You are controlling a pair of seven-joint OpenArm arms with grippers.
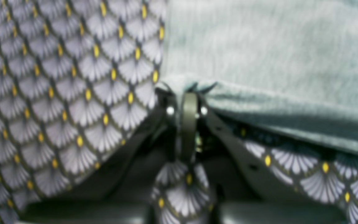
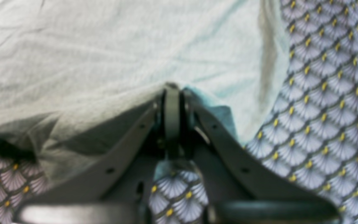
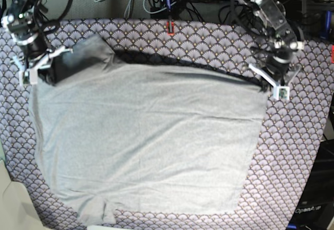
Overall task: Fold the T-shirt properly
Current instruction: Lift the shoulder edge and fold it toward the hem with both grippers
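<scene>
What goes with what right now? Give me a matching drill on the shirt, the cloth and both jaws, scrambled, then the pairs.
Things:
1. T-shirt
2. tablecloth
3. left gripper
4. right gripper

States:
A. jaws shut on the shirt's far corner, base view's right
B. purple scallop pattern with yellow dots
C. jaws shut on shirt fabric by the sleeve, base view's left
D. plain light grey, spread out

Pairs: 1-D, 2-B, 3-A, 4-C

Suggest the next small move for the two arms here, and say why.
Probably lift both grippers together and carry that far edge toward the near hem. The left gripper and right gripper are each shut on the T-shirt, whose far edge already stands raised off the tablecloth.
</scene>
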